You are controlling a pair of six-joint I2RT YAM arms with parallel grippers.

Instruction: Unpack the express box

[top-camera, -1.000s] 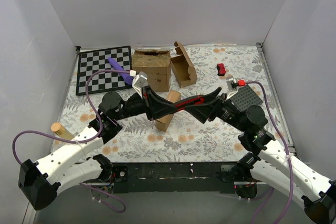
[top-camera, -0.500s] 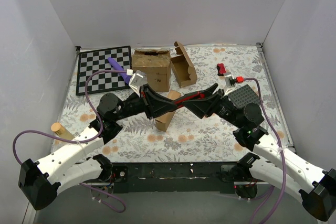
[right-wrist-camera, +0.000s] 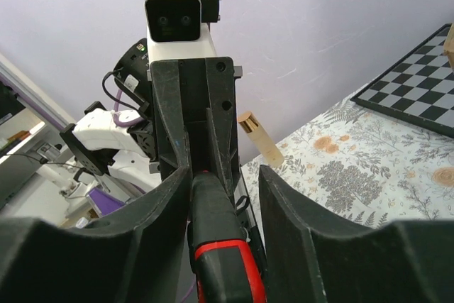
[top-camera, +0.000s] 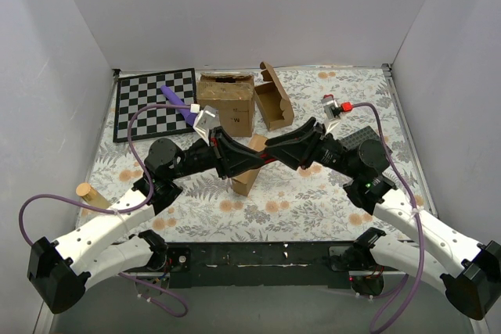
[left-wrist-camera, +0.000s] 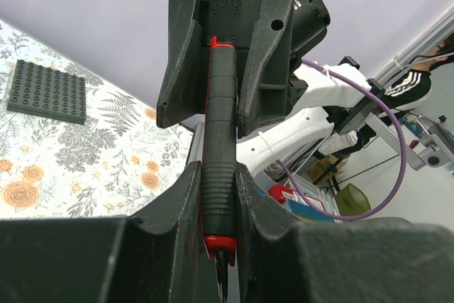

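The express box (top-camera: 247, 170), a small closed brown mailer, lies on the floral cloth under both grippers. My left gripper (top-camera: 244, 159) is shut on a black and red cutter (left-wrist-camera: 218, 140) and holds it level above the box; its jaws (left-wrist-camera: 218, 204) press the ribbed grip, blade end toward the wrist. My right gripper (top-camera: 275, 146) faces it head-on. In the right wrist view its jaws (right-wrist-camera: 225, 196) are open around the cutter's other end (right-wrist-camera: 216, 246): the cutter rests against the left finger, with a gap to the right finger (right-wrist-camera: 284, 204).
A large printed carton (top-camera: 227, 103) and another small mailer with its lid open (top-camera: 274, 107) stand behind. A checkerboard (top-camera: 154, 99) with a purple object (top-camera: 178, 103) lies back left. There is a red piece (top-camera: 330, 102) back right, a grey studded plate (top-camera: 368, 142) right, and a wooden cylinder (top-camera: 90, 193) left.
My right gripper has moved left along the cutter toward my left gripper, and its fingers now straddle the cutter's end. The left arm and the box have stayed put.
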